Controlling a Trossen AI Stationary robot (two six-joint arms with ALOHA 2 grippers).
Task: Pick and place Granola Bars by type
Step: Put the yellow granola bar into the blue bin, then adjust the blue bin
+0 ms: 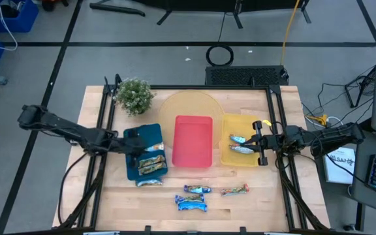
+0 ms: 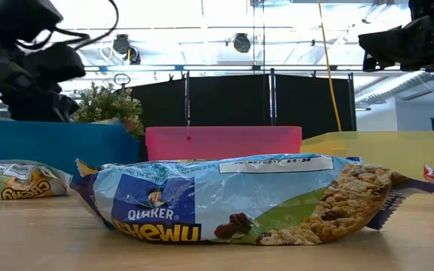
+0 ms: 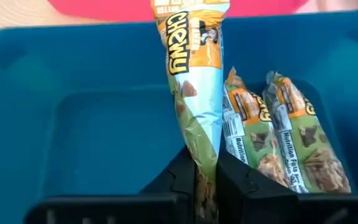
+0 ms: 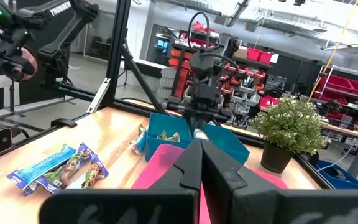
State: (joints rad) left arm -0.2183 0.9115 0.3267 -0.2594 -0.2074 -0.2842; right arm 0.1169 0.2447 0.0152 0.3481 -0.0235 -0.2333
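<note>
My left gripper (image 1: 136, 141) hangs over the blue tray (image 1: 134, 171), shut on a granola bar (image 3: 194, 93) in a pale teal and orange wrapper. Two like bars (image 3: 272, 140) lie side by side on the tray floor, and another (image 1: 150, 183) lies on the table just off the tray's near edge. My right gripper (image 1: 258, 142) is shut on nothing, above the yellow tray (image 1: 230, 123), which holds two silvery bars (image 1: 241, 144). Three blue-wrapped bars (image 1: 193, 197) and a red-ended one (image 1: 235, 190) lie flat on the table near the front edge. My left gripper pinches the bar between its two fingers (image 3: 182, 177) at one end of the wrapper (image 3: 205, 155). The bar runs straight out along the fingers toward the red tray, its far end (image 3: 188, 18) over the blue tray's rim. Whether it rests on the tray floor does not show.
A red tray (image 1: 193, 140) sits between the blue and yellow ones, with a pale round board (image 1: 189, 104) behind it. A small potted plant (image 1: 134, 96) stands at the far left corner. Bare wood lies along the near edge on either side of the loose bars.
</note>
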